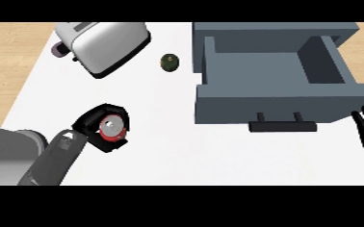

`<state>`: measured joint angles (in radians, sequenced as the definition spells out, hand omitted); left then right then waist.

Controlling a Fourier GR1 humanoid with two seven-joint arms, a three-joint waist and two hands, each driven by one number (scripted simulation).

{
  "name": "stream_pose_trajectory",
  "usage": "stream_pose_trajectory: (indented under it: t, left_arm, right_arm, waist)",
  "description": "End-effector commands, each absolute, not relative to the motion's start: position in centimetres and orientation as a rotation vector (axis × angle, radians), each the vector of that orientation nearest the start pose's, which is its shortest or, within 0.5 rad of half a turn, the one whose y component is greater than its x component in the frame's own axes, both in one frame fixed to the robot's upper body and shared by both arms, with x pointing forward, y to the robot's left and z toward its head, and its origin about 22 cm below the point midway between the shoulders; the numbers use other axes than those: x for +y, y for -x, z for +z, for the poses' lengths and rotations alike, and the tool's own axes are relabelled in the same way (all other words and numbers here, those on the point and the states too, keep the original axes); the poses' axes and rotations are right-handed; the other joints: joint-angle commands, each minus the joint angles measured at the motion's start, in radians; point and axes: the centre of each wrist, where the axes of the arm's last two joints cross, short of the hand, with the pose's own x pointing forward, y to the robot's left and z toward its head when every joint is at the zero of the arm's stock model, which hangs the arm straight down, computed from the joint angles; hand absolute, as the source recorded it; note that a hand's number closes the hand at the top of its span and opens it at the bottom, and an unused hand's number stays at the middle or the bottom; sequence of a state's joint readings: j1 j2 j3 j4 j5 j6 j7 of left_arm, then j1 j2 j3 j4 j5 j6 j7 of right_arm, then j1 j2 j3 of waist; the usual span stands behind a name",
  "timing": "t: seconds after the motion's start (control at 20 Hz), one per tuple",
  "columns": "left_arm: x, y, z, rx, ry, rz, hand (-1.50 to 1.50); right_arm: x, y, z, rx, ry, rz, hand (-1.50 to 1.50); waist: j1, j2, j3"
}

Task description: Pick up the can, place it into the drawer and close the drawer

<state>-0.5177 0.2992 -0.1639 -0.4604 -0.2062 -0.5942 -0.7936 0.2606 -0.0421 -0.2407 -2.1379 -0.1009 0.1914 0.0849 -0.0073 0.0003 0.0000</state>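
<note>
Currently the left hand is curled around the can, red with a silver top, at near left of the white counter. Drawer sits pulled open at far right, handle facing near. Right hand barely shows at the right edge; its fingers can't be read. Toaster far left, a small dark green object beside it.

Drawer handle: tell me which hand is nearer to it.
Right. The right hand shows only as a sliver at the view's right edge, just beyond the handle. The left hand, curled round the can, is far off to the handle's left.
</note>
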Motion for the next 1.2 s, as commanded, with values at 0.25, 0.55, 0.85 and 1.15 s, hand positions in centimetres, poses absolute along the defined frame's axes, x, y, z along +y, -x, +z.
stream_pose_trajectory:
  t: [0.25, 0.55, 0.85, 1.15]
  left_arm:
    - [30.4, -31.1, -9.2, -1.593, 0.413, -0.319, 1.50]
    - [28.0, -32.4, -8.6, -1.658, 0.006, 0.117, 1.50]
    - [24.0, -34.1, -2.0, -1.704, 0.037, 0.038, 1.50]
    - [19.9, -32.8, 3.3, -1.790, 0.035, -0.026, 1.50]
  right_arm:
    - [-30.1, -15.6, 9.6, -1.810, 0.177, -0.039, -1.50]
    - [-30.6, -14.3, 8.4, -1.805, 0.185, -0.051, -1.50]
    - [-31.2, -13.9, 10.0, -1.825, 0.200, -0.051, -1.50]
    - [-30.8, -13.2, 10.8, -1.843, 0.202, -0.036, -1.50]
  waist:
    - [0.037, -0.005, 0.001]
    - [0.022, -0.009, 0.003]
    - [0.024, -0.011, 0.002]
    - [0.013, -0.007, 0.001]
